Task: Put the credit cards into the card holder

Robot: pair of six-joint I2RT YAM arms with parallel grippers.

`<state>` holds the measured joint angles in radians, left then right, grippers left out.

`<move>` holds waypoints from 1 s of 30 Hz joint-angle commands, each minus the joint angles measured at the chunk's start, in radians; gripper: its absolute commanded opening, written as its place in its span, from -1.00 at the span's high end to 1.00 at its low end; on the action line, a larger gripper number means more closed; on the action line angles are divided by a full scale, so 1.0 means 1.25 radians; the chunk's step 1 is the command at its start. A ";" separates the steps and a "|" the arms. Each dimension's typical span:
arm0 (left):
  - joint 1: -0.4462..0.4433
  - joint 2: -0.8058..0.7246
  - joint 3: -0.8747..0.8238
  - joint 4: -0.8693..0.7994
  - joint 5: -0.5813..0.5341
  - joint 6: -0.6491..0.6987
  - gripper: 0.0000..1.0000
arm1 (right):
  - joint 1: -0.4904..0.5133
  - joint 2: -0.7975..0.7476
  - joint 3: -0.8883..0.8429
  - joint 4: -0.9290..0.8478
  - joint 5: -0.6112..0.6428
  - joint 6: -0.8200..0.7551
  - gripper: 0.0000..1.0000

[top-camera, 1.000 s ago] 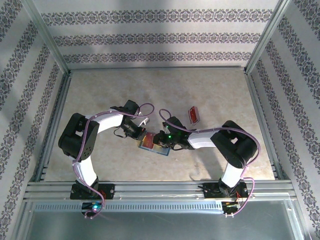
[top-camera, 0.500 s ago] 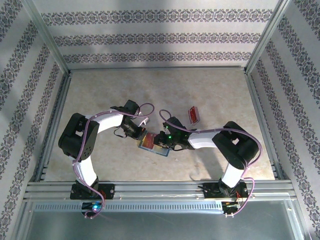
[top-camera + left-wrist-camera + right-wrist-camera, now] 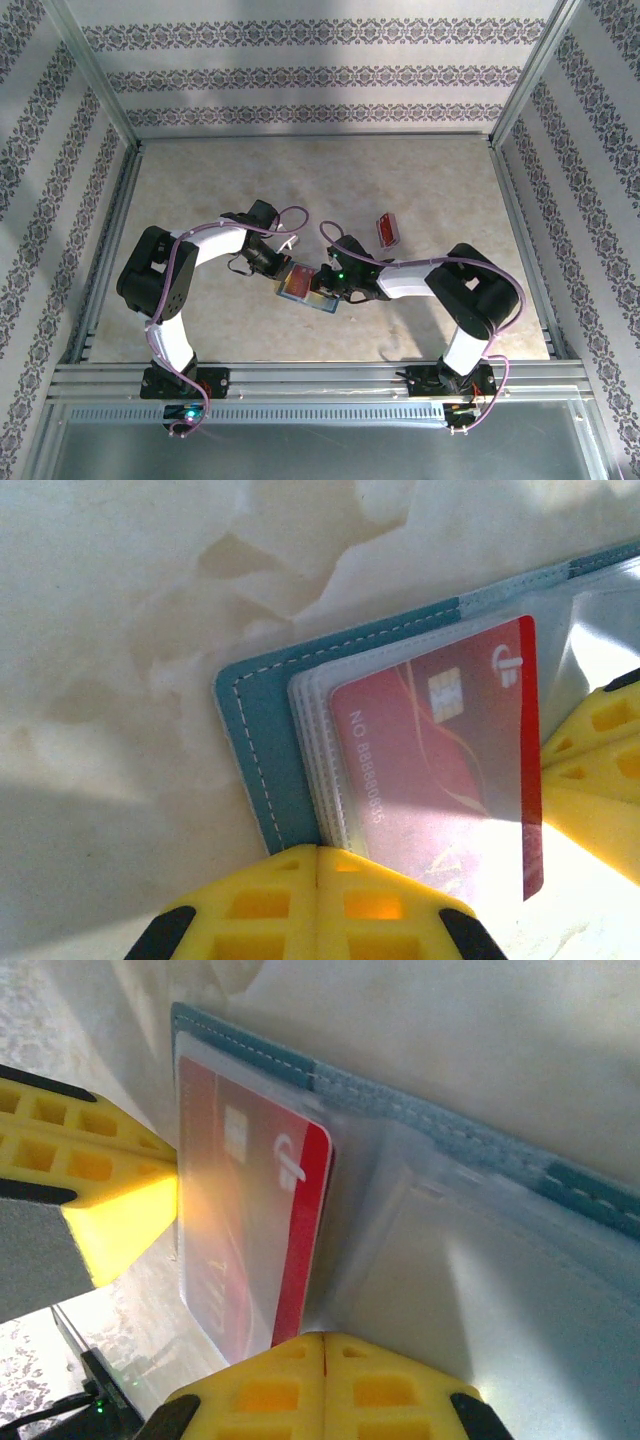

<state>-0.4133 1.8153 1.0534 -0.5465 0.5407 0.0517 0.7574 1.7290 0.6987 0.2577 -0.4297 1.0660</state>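
Though far from finished, shows one thin red-orange chip credit card [image 3: 440,760] slid most of the way into a pale see-through pocket [image 3: 320,695] of the teal-blue stitched bifold card holder [image 3: 262,750], lying open on the beige table [image 3: 420,180]. Leaves a bright red strip along the card's long edge uncovered, on the side toward the holder's other half. Leaves, too, a second card [image 3: 386,230], red and rectangular, loose on the table, well apart from the holder on its far right side. Judged as partway: a last seating push here, then that loose card to fetch; no pale card made out.

Finds the yellow-tipped left gripper [image 3: 318,858] at the holder's outer edge, jaws closed flush with no gap and nothing visibly pinched, tips just beside the pocketed card. Finds the right gripper [image 3: 323,1345] closed seam to seam likewise, toward the holder's middle, tips just beside the card's exposed strip. Puts the card between the two sets of fingertips, touching or nearly touching both; cannot tell which.
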 commanded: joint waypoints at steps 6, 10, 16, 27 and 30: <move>-0.008 0.013 -0.005 0.001 -0.039 -0.007 1.00 | 0.017 0.034 0.037 -0.006 0.002 -0.012 0.92; -0.008 -0.004 0.010 -0.015 -0.049 -0.008 0.98 | 0.017 0.018 0.039 -0.039 0.006 -0.025 0.83; 0.010 -0.081 0.027 -0.045 -0.070 -0.024 0.61 | 0.000 -0.098 0.006 -0.175 0.043 -0.068 0.65; 0.014 -0.057 -0.017 -0.009 -0.027 -0.097 -0.06 | 0.012 -0.218 -0.042 -0.272 0.103 -0.065 0.51; 0.014 -0.037 -0.021 0.003 0.000 -0.121 -0.09 | 0.011 -0.205 -0.053 -0.268 0.114 -0.063 0.51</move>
<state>-0.4038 1.7424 1.0409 -0.5591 0.4995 -0.0525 0.7639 1.4670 0.6548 -0.0429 -0.3290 0.9913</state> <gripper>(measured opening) 0.545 0.245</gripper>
